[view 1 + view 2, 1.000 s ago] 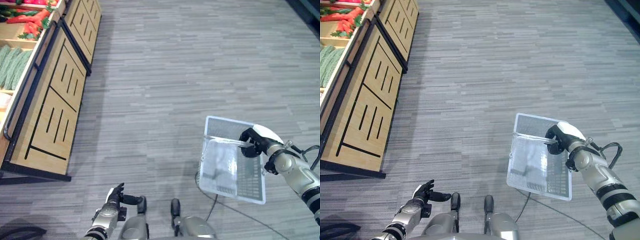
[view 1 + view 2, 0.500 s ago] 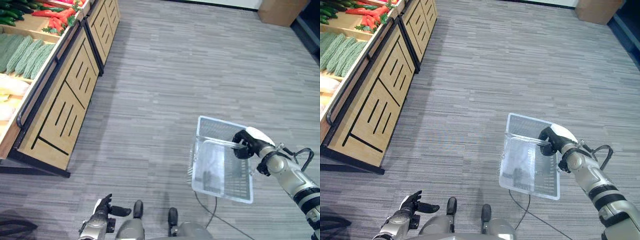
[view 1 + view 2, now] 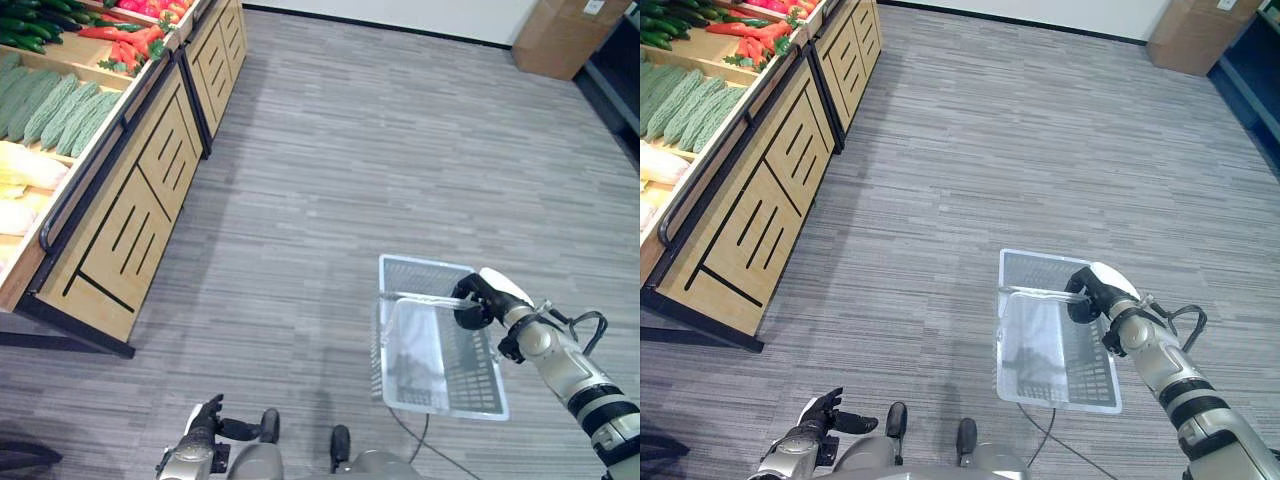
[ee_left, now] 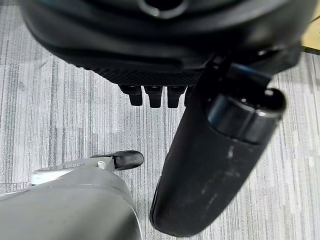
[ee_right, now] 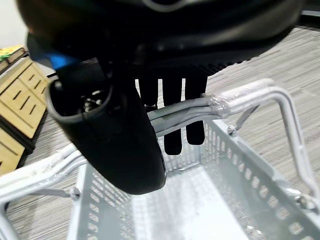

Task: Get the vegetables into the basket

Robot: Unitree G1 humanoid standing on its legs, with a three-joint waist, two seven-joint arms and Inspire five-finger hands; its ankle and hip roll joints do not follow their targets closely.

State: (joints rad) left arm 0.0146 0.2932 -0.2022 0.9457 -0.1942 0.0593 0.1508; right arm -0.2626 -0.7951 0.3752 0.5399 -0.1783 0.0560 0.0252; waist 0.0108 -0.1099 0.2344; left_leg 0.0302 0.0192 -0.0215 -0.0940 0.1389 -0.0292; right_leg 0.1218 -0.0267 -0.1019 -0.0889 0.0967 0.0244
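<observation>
A clear plastic basket hangs empty above the grey floor at the lower right. My right hand is shut on its metal handle, fingers curled over the bar. The vegetables lie on a wooden stand at the left: green bumpy gourds, red ones, dark green ones and pale yellow ones. My left hand hangs low at the bottom left, open and holding nothing, its thumb stretched out. Basket and stand are well apart.
The stand's slatted wooden front runs along the left with a dark rail at its edge. A cardboard box stands at the far right by the wall. A dark shelf edge shows at the right. Wide grey floor lies between.
The whole picture has shifted, so the camera has moved: more of the stand and the far wall show. My right hand keeps its hold on the basket handle.
</observation>
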